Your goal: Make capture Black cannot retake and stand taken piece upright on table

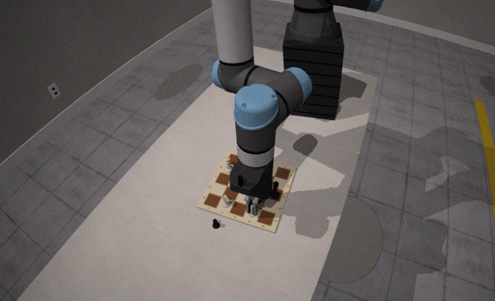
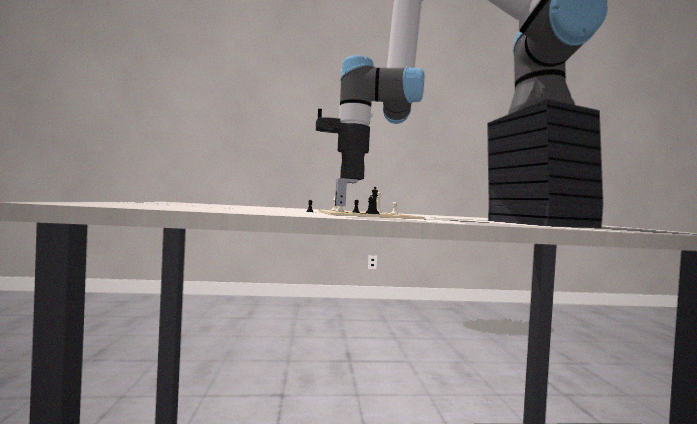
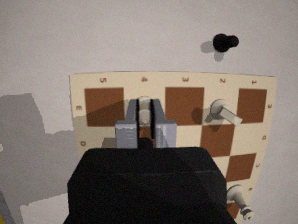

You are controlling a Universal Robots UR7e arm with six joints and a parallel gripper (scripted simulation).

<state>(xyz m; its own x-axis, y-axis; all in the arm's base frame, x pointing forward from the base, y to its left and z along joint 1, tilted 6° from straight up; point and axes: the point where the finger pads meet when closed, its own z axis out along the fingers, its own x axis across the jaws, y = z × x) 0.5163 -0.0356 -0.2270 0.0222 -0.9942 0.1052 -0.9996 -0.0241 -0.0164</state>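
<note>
The small chessboard (image 1: 243,196) lies on the white table. My gripper (image 1: 252,209) points straight down over the board's row nearest the table's front and is shut on a white piece (image 3: 143,111), which shows between the fingers in the wrist view. I cannot tell what kind of piece it is. The fingertips (image 2: 341,200) are very low, close to the board's surface. A black pawn (image 1: 215,223) stands upright on the table just off the board's front left corner; it also shows in the wrist view (image 3: 225,43).
Another white piece (image 1: 226,200) stands left of the gripper, and one (image 1: 227,163) at the far left corner. A tall black piece (image 1: 275,188) and a black pawn (image 2: 355,206) stand on the board behind the gripper. The arm's dark pedestal (image 1: 312,71) stands behind the board.
</note>
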